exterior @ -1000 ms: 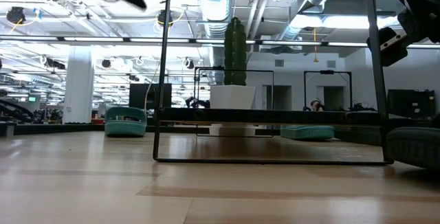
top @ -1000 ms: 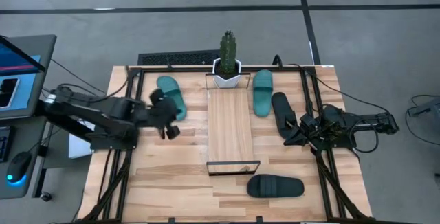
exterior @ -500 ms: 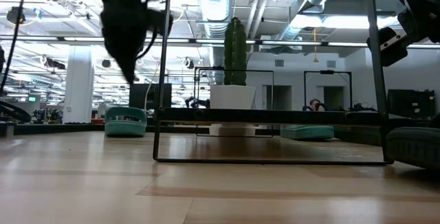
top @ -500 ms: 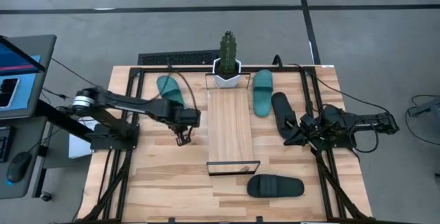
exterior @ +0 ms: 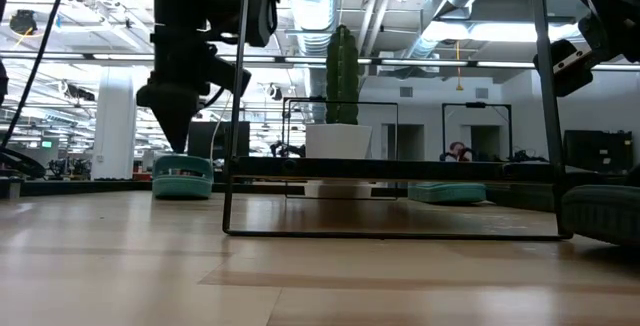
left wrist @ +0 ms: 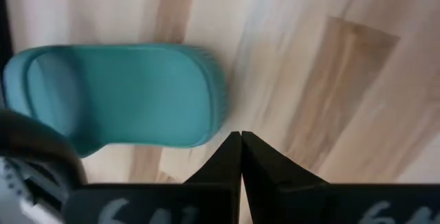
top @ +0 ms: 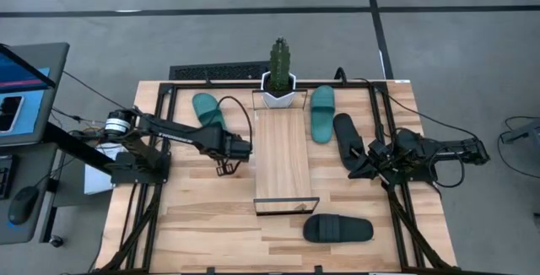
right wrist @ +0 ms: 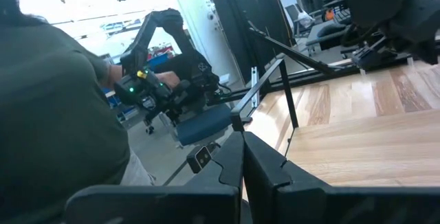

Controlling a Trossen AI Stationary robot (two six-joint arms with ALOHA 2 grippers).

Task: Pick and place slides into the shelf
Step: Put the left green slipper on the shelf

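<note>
Since earlier, the closed left hand [top: 225, 169] dropped toward the wooden tabletop [top: 202, 216].

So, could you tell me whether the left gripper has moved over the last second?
Yes. In the low view the left gripper has travelled down toward the tabletop.

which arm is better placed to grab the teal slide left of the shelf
Left. The left gripper hangs shut just beside that teal slide, while the right gripper sits across the shelf near a black slide.
</note>
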